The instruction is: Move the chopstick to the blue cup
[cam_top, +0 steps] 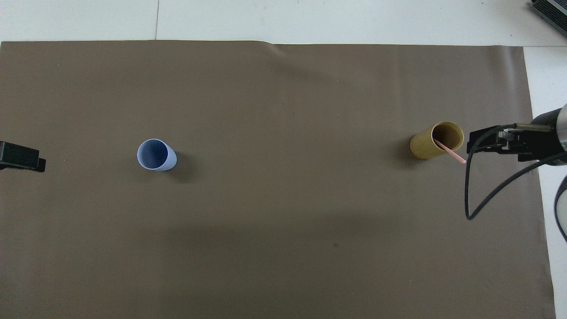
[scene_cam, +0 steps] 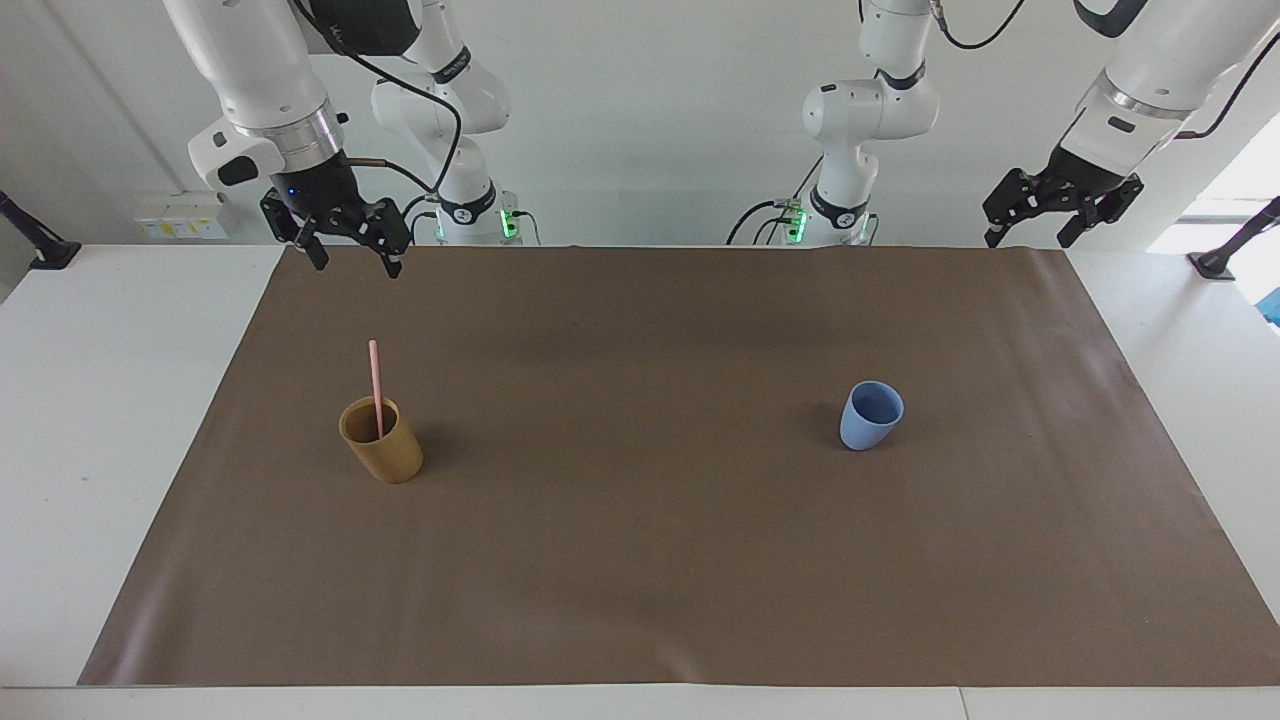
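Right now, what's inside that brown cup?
A pink chopstick stands in the brown cup, leaning on its rim with the top half sticking out. Its lower end is hidden by the cup wall. Nothing else shows inside. The blue cup looks empty.

White counter (scene_cam: 100, 420) spread with brown mat (scene_cam: 640, 560). Plain white wall (scene_cam: 640, 120) rises at counter's robot end; socket strip (scene_cam: 180, 220) mounted low; bright window (scene_cam: 1225, 190) at edge.
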### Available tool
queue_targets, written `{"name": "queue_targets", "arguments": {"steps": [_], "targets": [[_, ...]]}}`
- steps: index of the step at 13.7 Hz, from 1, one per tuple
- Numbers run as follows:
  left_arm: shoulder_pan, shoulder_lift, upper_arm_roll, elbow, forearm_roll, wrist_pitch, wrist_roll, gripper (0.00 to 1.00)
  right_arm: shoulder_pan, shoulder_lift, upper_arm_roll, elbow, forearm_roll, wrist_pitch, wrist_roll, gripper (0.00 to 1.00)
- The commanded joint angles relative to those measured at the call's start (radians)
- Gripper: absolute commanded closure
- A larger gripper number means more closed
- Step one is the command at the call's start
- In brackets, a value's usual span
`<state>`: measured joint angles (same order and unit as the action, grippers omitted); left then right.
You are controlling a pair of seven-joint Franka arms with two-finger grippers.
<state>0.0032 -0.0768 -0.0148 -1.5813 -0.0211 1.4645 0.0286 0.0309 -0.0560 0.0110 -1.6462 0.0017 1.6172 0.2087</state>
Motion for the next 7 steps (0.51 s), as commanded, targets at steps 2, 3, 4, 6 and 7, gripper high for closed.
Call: {"name": "queue_targets", "arguments": {"steps": [2,3,4,6,7], "targets": [[-0.015,-0.027,0.009,-0.042,0.009,0.03,0.002,0.0,-0.011,0.008,0.003,0.019,0.024,-0.014,0.012,0.0],[-0.017,-0.027,0.009,-0.045,0.01,0.033,0.001,0.0,-0.011,0.008,0.003,0.019,0.026,-0.014,0.012,0.0],[-0.017,-0.024,0.009,-0.045,0.009,0.033,0.001,0.0,-0.011,0.008,0.003,0.019,0.026,-0.013,0.012,0.0],[-0.015,-0.023,0.009,-0.054,0.007,0.048,0.002,0.0,-0.011,0.008,0.003,0.019,0.026,-0.014,0.012,0.0],[-0.015,-0.021,0.01,-0.059,0.007,0.059,0.001,0.0,-0.011,0.008,0.003,0.019,0.026,-0.013,0.012,0.0]]}}
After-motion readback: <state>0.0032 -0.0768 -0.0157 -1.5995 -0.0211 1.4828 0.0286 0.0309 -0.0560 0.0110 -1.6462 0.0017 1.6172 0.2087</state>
